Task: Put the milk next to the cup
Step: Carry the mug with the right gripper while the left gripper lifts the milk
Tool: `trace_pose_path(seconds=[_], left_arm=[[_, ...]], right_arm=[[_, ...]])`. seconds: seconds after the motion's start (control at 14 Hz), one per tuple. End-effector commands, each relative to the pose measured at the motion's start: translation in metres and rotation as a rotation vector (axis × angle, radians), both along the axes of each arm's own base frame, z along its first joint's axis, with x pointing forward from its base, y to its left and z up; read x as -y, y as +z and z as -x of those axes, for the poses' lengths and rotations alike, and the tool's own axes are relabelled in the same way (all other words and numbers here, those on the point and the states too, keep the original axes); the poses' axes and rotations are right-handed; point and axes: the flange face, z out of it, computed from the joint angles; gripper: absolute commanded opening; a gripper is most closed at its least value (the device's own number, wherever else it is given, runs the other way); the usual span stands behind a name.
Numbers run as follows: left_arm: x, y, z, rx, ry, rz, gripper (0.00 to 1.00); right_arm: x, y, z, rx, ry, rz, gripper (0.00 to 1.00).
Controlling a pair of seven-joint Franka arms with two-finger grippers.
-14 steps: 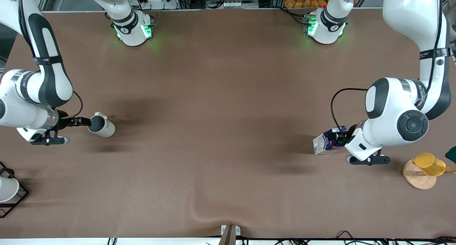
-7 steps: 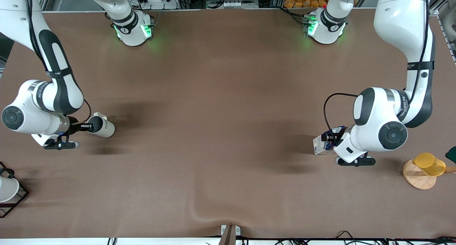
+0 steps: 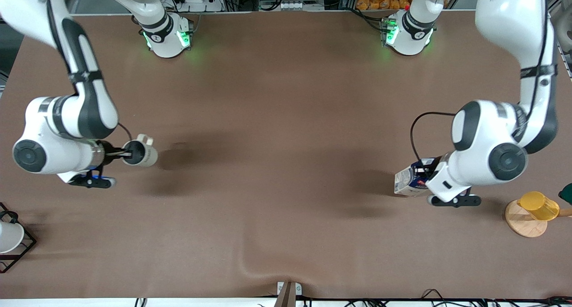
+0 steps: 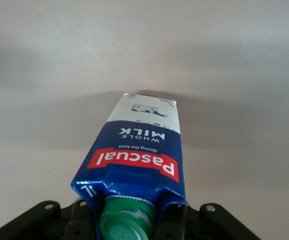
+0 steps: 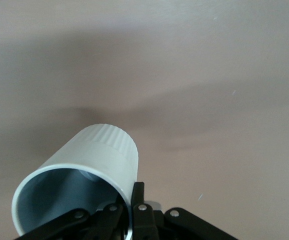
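The milk (image 3: 410, 180) is a dark blue carton with a green cap and red label band. It stands on the table at the left arm's end, in my left gripper (image 3: 424, 173), which is closing on its top. The left wrist view shows the carton (image 4: 139, 155) and its cap between the fingers (image 4: 177, 220). The cup (image 3: 144, 153) is an off-white mug with a dark inside. My right gripper (image 3: 127, 154) is shut on its rim and holds it tilted above the table at the right arm's end. The right wrist view shows the cup (image 5: 92, 160) with one finger (image 5: 137, 197) outside its wall.
A yellow cup (image 3: 538, 205) sits on a round wooden stand (image 3: 523, 222) at the left arm's end, nearer the front camera. A black wire rack (image 3: 18, 249) with a white object stands at the right arm's end. The brown table (image 3: 277, 164) stretches between the two arms.
My right gripper has lifted the cup and carried it a little toward the table's middle. My left gripper is now closing on the milk and has shifted only slightly.
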Motion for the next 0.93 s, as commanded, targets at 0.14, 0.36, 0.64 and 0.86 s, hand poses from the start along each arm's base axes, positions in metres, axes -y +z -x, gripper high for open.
trace_pose_path(seconds=[0.14, 0.36, 0.64, 0.86], left_arm=[[0.008, 0.105, 0.045, 0.004, 0.002, 0.014, 0.0], [0.059, 0.132, 0.075, -0.024, -0.009, 0.016, 0.0], [0.138, 0.129, 0.104, -0.047, 0.018, 0.011, 0.0], [0.154, 0.128, 0.11, -0.053, 0.016, 0.016, 0.0]], right_arm=[[-0.126, 0.043, 0.008, -0.043, -0.269, -0.051, 0.0], [-0.225, 0.039, 0.024, -0.029, -0.388, -0.01, 0.0], [-0.337, 0.004, 0.04, 0.05, -0.532, -0.004, 0.0], [-0.415, -0.035, 0.05, 0.116, -0.648, -0.017, 0.0]])
